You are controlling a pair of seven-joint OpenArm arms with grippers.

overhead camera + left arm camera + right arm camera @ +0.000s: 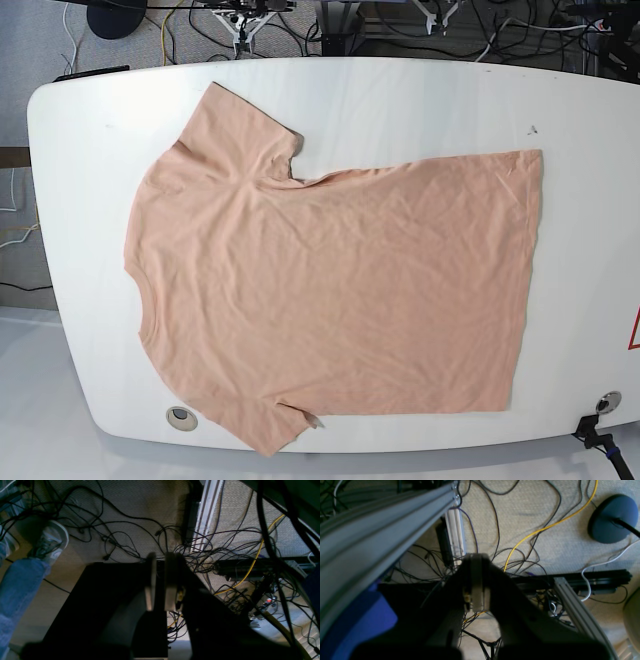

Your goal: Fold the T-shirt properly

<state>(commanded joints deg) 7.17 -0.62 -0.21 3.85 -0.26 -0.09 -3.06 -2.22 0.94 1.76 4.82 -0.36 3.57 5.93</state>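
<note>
Fingers (151, 580) of the left gripper (160, 581) stand a narrow slit apart, holding nothing, above a carpet (140, 502) strewn with black cables (120, 542) (a jeans leg and sneaker (51, 542) show at the side). The right gripper (477, 580) has its pads pressed together, empty, over a yellow cable (545, 527). The T-shirt (330, 290) lies spread flat, unfolded, on the white table (400, 90), collar toward the base view's left.
</note>
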